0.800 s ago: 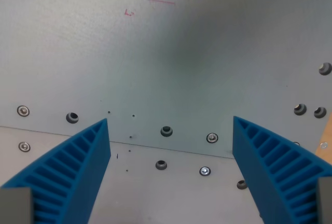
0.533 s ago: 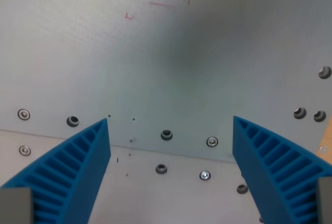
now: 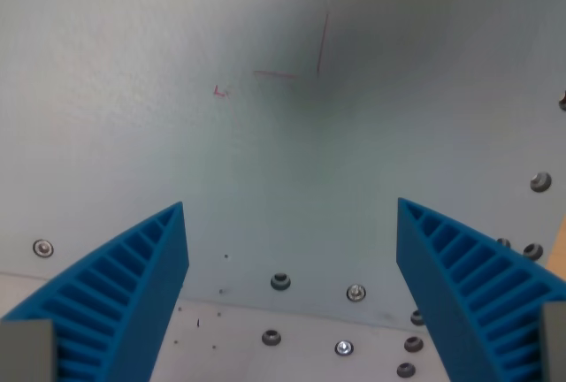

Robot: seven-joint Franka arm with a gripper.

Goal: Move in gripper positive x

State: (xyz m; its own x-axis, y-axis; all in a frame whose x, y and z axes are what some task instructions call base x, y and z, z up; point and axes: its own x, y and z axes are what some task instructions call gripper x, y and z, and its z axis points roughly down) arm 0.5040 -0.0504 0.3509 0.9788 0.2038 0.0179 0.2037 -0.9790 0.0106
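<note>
Hovering over a pale grey tabletop (image 3: pixel 133 117), the end effector (image 3: pixel 292 223) is spread wide and released, nothing between its fingers. Two blue ribbed fingers (image 3: pixel 124 285) show at the bottom corners of the wrist view, one at the wrist view's left, the other at the wrist view's right, well apart. Bare tabletop fills the gap between them. Faint red pen marks (image 3: pixel 292 37) sit near the top centre: short lines plus a small red squiggle (image 3: pixel 220 92) to their left. A seam (image 3: pixel 265 309) between two panels runs across the lower part. Screws and bolt holes dot the area around it: one screw (image 3: pixel 42 248) at far left, a bolt hole (image 3: pixel 280 281) and a shiny screw (image 3: pixel 355 293) near centre bottom, more along the right edge (image 3: pixel 540 182). A soft dark shadow lies across the upper middle.
</note>
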